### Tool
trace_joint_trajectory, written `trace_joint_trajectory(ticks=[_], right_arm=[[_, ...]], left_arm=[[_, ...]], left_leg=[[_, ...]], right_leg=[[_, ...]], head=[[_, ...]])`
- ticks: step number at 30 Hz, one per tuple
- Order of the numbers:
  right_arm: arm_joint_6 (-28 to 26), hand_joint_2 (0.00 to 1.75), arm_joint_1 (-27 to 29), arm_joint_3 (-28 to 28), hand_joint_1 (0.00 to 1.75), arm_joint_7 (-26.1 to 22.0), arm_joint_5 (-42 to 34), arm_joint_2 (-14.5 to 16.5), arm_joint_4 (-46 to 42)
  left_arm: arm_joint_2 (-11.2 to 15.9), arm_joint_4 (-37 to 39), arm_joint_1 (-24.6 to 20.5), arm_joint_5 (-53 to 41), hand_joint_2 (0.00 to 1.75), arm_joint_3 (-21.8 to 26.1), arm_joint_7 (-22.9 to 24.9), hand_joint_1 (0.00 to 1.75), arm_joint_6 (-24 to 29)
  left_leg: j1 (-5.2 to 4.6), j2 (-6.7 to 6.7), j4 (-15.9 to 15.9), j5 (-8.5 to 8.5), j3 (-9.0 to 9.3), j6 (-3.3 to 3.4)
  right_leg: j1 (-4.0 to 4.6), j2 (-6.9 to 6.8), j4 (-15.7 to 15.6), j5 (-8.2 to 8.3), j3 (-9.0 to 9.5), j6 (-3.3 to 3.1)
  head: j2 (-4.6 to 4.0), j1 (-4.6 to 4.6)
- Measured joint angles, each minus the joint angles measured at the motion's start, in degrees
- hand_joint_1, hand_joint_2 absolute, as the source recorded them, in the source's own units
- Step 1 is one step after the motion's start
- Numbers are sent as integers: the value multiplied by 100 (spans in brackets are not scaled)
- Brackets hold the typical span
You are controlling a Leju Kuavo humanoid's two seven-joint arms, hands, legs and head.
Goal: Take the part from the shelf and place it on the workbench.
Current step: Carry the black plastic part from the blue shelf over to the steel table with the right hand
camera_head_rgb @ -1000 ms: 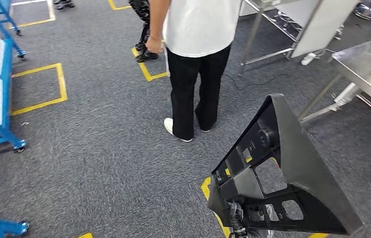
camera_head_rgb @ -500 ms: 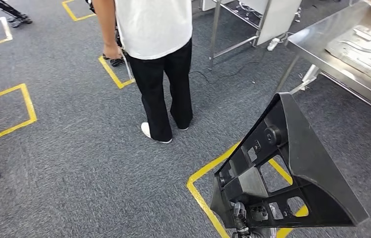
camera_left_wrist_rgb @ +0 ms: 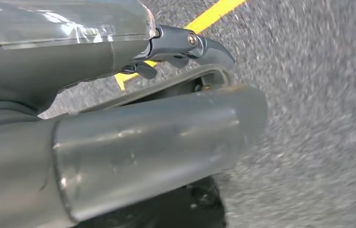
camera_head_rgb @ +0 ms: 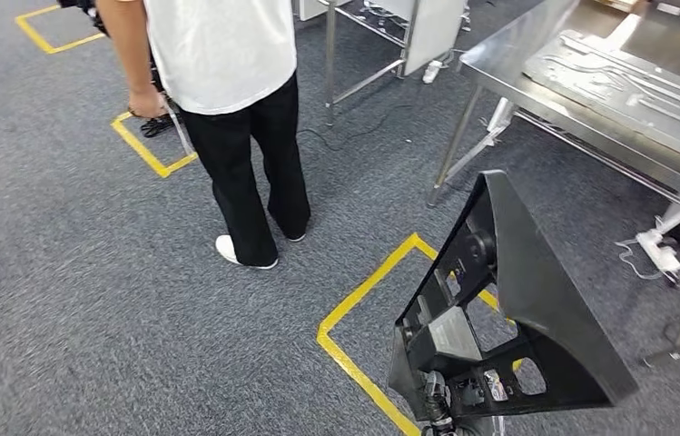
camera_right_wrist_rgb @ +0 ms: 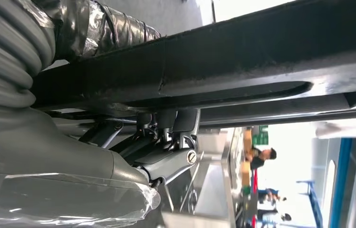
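Observation:
The part (camera_head_rgb: 536, 300) is a large black triangular plastic panel with cut-outs, held upright at the lower right of the head view. Dark fingers of my right hand (camera_head_rgb: 436, 409) grip its lower left corner there. In the left wrist view my left hand (camera_left_wrist_rgb: 119, 133) is open. My right hand (camera_right_wrist_rgb: 157, 137) clamps the part's black edge (camera_right_wrist_rgb: 261, 52) in the right wrist view. The steel workbench (camera_head_rgb: 536, 68) stands ahead to the right, beyond the part.
A person (camera_head_rgb: 236, 91) in a white shirt and black trousers stands on the grey carpet ahead to the left. A grey metal panel (camera_head_rgb: 645, 82) lies on the workbench. Yellow floor tape (camera_head_rgb: 363, 300) runs under the part. A white power strip (camera_head_rgb: 658, 250) lies by the bench legs.
The camera has turned right: the person and floor marks slid left and the workbench came further into the picture. The part stays gripped in the same pose.

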Motion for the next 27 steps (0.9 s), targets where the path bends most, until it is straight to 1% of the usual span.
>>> trace_joint_trajectory(ticks=[1, 2, 3, 4, 5, 6, 7, 8, 9, 10, 11, 12, 13, 14, 15, 16, 17, 18, 19, 20, 21, 22, 23, 24, 25, 26, 27], right_arm=[[-2, 175, 5, -1, 175, 1, 2, -1, 0], [-3, 175, 11, -3, 175, 1, 2, -1, 0], [-6, 175, 15, -4, 175, 1, 2, -1, 0], [-8, 175, 17, -5, 175, 1, 2, -2, -1], [-10, 175, 15, -5, 175, 2, 2, -2, -2], [-11, 175, 14, -5, 175, 4, 2, -1, -5], [-13, 175, 12, -5, 175, 4, 2, -1, -9], [-14, 175, 13, -7, 175, 7, 2, -1, -14], [-15, 175, 20, -8, 175, 8, 2, 0, -18], [-17, 175, 31, -8, 175, 8, 2, 0, -22], [-19, 175, 39, -7, 175, 8, 2, 0, -25], [-20, 175, 43, -3, 175, 9, 2, 1, -27], [-21, 175, 43, 1, 175, 9, 2, 3, -27], [-21, 175, 39, 3, 175, 10, 1, 5, -27], [-22, 175, 37, 4, 175, 13, 0, 8, -26], [-22, 175, 41, 4, 175, 15, -1, 9, -25], [-22, 175, 44, 4, 175, 17, -2, 9, -25], [-23, 175, 47, 4, 175, 19, -2, 9, -24], [-23, 175, 49, 4, 175, 20, -2, 9, -24], [-23, 175, 50, 4, 175, 21, -2, 9, -24], [-23, 175, 48, 4, 175, 24, -2, 9, -24], [-23, 175, 48, 6, 175, 27, -1, 9, -25], [-24, 175, 49, 7, 175, 30, -1, 9, -25], [-28, 175, 52, 8, 175, 34, -1, 9, -26], [-37, 175, 58, 7, 175, 35, -1, 9, -26], [-49, 175, 61, 5, 175, 35, -1, 9, -26], [-60, 175, 59, 4, 175, 36, -1, 8, -26]], left_arm=[[0, 0, 4, -2, 0, 0, 6, 0, -1], [0, 0, 5, -3, 0, 0, 10, 0, -1], [-1, 0, 2, -4, 0, 0, 13, 0, -1], [-3, 0, -3, -5, 0, 0, 14, 0, -1], [-6, 0, -7, -6, 0, -1, 15, 0, -1], [-9, 0, -11, -8, 0, -1, 16, 0, -1], [-11, 0, -15, -9, 0, -2, 17, 0, -1], [-13, 0, -20, -9, 0, -2, 20, 0, -1], [-14, 0, -26, -10, 0, -2, 22, 0, -1], [-15, 0, -31, -10, 0, -3, 26, 0, -1], [-15, 0, -33, -10, 0, -3, 28, 0, -1], [-14, 0, -32, -10, 0, -4, 31, 0, -1], [-13, 0, -27, -10, 0, -4, 33, 0, -1], [-13, 0, -21, -10, 0, -5, 35, 0, -1], [-13, 0, -14, -9, 0, -5, 39, 0, -1], [-12, 0, -8, -9, 0, -6, 43, 0, -1], [-11, 0, -1, -9, 0, -6, 46, 0, -1], [-11, 0, 2, -8, 0, -5, 47, 0, -1], [-10, 0, 4, -8, 0, -5, 47, 0, -1], [-8, 0, 7, -8, 0, -5, 48, 0, -1], [-5, 0, 8, -8, 0, -5, 48, 0, -2], [-4, 0, 7, -8, 0, -7, 48, 0, -3], [-3, 0, 4, -8, 0, -8, 48, 0, -4], [-3, 0, -2, -8, 0, -8, 48, 0, -5], [-4, 0, -7, -8, 0, -9, 48, 0, -7], [-6, 0, -10, -8, 0, -8, 48, 0, -9], [-8, 0, -9, -8, 0, -8, 47, 0, -10]], left_leg=[[-7, 85, 0, -6, -1, 3], [-13, 165, 1, -12, 3, 3], [-18, 239, 1, -22, 14, 1], [-22, 304, 1, -32, 32, -5], [-32, 359, 1, -47, 54, -19], [-40, 409, 1, -60, 73, -39], [-45, 458, 1, -72, 89, -63], [-48, 511, -5, -80, 105, -92], [-48, 572, -17, -85, 127, -121], [-42, 580, -12, -105, 146, -153], [-37, 496, 42, -158, 142, -185], [-31, 356, 204, -274, 84, -210], [-21, 182, 489, -445, -41, -230], [-20, 46, 854, -635, -213, -243], [-17, -13, 1228, -794, -395, -254], [-16, -31, 1485, -858, -529, -263], [-14, -37, 1530, -792, -571, -268], [-10, -52, 1355, -617, -511, -268], [0, -110, 998, -376, -366, -265], [14, -255, 619, -199, -205, -255], [25, -398, 322, -89, -87, -241], [31, -513, 152, -51, -19, -225], [25, -572, 108, -73, -5, -202], [14, -526, 94, -59, -5, -178], [13, -456, 80, -43, 3, -145], [14, -388, 58, -28, 12, -107], [21, -313, 34, -16, 18, -70]], right_leg=[[-6, -28, 201, -43, -95, 5], [-10, -45, 199, 20, -85, 2], [-10, -73, -37, 181, 49, -11], [1, -155, -437, 385, 275, -40], [34, -305, -844, 525, 500, -83], [70, -427, -1163, 619, 668, -125], [106, -515, -1341, 648, 755, -163], [135, -532, -1389, 630, 766, -189], [140, -458, -1406, 647, 760, -210], [117, -391, -1435, 668, 774, -234], [90, -323, -1473, 693, 794, -263], [62, -253, -1513, 721, 812, -293], [35, -188, -1538, 741, 825, -314], [34, -118, -1543, 746, 821, -330], [34, -43, -1538, 746, 815, -337], [34, 36, -1529, 744, 813, -339], [32, 126, -1513, 739, 813, -335], [27, 217, -1492, 731, 816, -325], [22, 304, -1462, 716, 816, -307], [17, 381, -1426, 695, 806, -282], [17, 446, -1380, 676, 781, -253], [17, 500, -1345, 666, 748, -221], [11, 554, -1326, 669, 715, -187], [3, 614, -1321, 680, 687, -152], [-8, 626, -1320, 683, 672, -118], [-10, 548, -1280, 654, 650, -86], [-5, 407, -1154, 568, 589, -56]], head=[[0, 0], [1, 1], [1, 0], [1, 1], [1, -1], [1, -1], [1, -2], [1, -1], [1, -1], [0, -1], [0, 1], [0, -1], [0, -2], [1, -3], [1, -4], [1, -4], [1, -4], [0, -4], [0, -4], [0, -4], [0, -4], [0, -2], [0, -2], [1, -3], [1, -2], [1, 0], [1, 1]])
